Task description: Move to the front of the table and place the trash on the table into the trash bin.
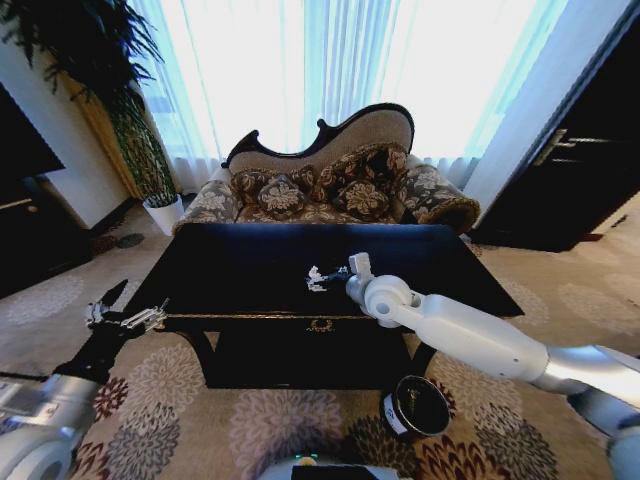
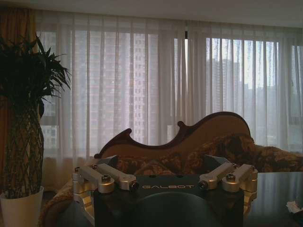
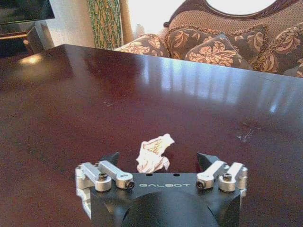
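trash bin [image 1: 418,405] on carpet at 5 o'clock of head view, just in front of surface [image 1: 250,270], handy for drop. left end effector [image 1: 128,319] idle at 8 o'clock, off surface's corner, fingers apart. right end effector [image 3: 157,161] spread wide, astride white paper scrap [image 3: 153,154] mid-surface, ready to pinch. sofa [image 1: 330,185] behind at 12 o'clock.

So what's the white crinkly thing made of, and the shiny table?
The white scrap, lying between the open right pincer fingers, looks like thin paper or tissue: matte, crumpled, creased with ragged edges. The table looks like dark polished or lacquered wood, though I can't be sure; its glossy top mirrors the window light.
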Robot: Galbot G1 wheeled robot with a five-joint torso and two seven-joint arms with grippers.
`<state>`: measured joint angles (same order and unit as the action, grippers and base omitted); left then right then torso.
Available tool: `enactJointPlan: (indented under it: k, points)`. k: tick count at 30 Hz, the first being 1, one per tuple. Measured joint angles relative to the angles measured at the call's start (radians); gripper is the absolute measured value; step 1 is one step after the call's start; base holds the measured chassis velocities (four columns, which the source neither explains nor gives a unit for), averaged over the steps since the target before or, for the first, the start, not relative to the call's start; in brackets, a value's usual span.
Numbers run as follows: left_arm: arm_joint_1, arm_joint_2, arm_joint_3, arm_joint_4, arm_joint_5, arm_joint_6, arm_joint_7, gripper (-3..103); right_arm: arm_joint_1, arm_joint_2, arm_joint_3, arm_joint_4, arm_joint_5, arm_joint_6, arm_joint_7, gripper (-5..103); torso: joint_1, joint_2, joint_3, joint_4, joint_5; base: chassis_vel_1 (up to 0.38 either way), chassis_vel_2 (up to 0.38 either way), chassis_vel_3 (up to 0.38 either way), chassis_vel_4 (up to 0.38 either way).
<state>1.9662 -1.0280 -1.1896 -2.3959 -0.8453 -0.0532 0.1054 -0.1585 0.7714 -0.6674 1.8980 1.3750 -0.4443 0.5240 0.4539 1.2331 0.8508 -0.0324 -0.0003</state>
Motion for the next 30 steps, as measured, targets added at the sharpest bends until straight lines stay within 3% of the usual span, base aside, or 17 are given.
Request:
enactJointPlan:
  k: [3,5,10,12,15,17,23,30]
  points:
    - [0.0,0.0,0.0,0.0,0.0,0.0,0.0,100,-0.004,0.002,0.0,-0.001,-0.004,0.003,0.0,77,0.0,0.0,0.0,-0.0001,0.0,0.0,0.0,0.0,0.0]
    - [0.0,0.0,0.0,0.0,0.0,0.0,0.0,100,-0.005,0.002,0.0,-0.001,-0.004,0.004,0.0,77,0.0,0.0,0.0,-0.0001,0.0,0.0,0.0,0.0,0.0]
    - [0.0,0.0,0.0,0.0,0.0,0.0,0.0,100,-0.017,-0.001,0.012,0.001,-0.006,0.007,-0.001,49,0.0,0.0,0.0,-0.0001,0.0,0.0,0.0,0.0,0.0]
    - [0.0,0.0,0.0,0.0,0.0,0.0,0.0,100,-0.019,-0.003,0.014,0.002,-0.006,0.007,-0.001,49,0.0,0.0,0.0,-0.0001,0.0,0.0,0.0,0.0,0.0]
    - [0.0,0.0,0.0,0.0,0.0,0.0,0.0,100,-0.027,-0.008,0.023,0.008,-0.006,0.008,-0.001,33,0.0,0.0,0.0,0.0,0.0001,0.0,0.0,0.0,0.0]
    - [0.0,0.0,0.0,0.0,0.0,0.0,0.0,100,-0.03,-0.01,0.025,0.009,-0.007,0.009,-0.001,33,0.0,0.0,0.0,0.0,0.0001,0.0,0.0,0.0,0.0]
    - [0.0,0.0,0.0,0.0,0.0,0.0,0.0,100,-0.044,-0.025,0.044,0.023,-0.008,0.015,0.0,6,0.0,0.0,0.0,0.0,0.0001,0.0,0.0,0.0,0.0]
    - [0.0,0.0,0.0,0.0,0.0,0.0,0.0,100,-0.067,-0.051,0.08,0.046,-0.01,0.018,0.0,1,0.0,0.0,0.0,0.0,0.0001,0.0,0.0,0.0,0.0]
